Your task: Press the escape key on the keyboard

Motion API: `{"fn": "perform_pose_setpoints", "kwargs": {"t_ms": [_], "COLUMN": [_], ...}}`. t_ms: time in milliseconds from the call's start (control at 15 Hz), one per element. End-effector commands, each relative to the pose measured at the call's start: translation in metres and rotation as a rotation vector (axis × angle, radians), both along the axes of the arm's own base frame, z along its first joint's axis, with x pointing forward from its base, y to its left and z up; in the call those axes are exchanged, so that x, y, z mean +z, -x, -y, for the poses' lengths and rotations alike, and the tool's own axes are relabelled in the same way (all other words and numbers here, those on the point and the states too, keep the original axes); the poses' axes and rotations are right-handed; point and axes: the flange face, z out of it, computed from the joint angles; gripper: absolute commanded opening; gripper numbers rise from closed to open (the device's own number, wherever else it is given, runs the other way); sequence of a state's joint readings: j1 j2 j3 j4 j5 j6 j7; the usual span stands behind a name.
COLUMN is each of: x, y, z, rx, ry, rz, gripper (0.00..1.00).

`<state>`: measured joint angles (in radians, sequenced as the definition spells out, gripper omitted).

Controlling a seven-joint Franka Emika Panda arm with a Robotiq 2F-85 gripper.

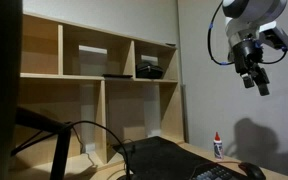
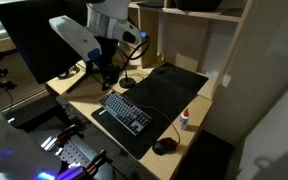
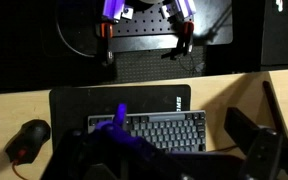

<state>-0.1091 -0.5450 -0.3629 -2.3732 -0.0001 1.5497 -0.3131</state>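
Note:
The black keyboard (image 2: 124,110) lies on a black desk mat (image 2: 164,85) on the wooden desk. It also shows in the wrist view (image 3: 159,130) and at the bottom edge of an exterior view (image 1: 219,173). My gripper (image 1: 256,80) hangs high above the desk, well clear of the keyboard. In an exterior view (image 2: 108,72) it is over the keyboard's end nearest the monitor. In the wrist view (image 3: 159,160) its dark fingers stand apart at the bottom edge, open and empty. Single keys can be told apart in the wrist view.
A black mouse (image 2: 164,146) (image 3: 29,138) lies on the bare wood beside the keyboard. A small white bottle with a red cap (image 2: 185,119) (image 1: 218,146) stands near the shelf unit (image 1: 94,70). A dark monitor (image 2: 44,35) and cables stand at the desk's end.

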Motion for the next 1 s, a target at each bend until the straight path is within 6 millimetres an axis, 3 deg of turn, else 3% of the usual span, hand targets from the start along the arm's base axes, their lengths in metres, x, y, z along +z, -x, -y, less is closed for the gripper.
{"fn": "perform_pose_setpoints", "kwargs": {"t_ms": [0,333,600,933], "x": [0.0,0.0,-0.001,-0.002], "y": [0.0,0.009,0.009,0.012], "z": [0.0,-0.001,-0.004,-0.006], "rx": [0.0,0.075,0.224,0.205], "ry": [0.0,-0.016,-0.047,-0.057], "rz": [-0.001,-0.122,-0.069,-0.058], "gripper": [1.0,1.0,1.0,1.0]}}
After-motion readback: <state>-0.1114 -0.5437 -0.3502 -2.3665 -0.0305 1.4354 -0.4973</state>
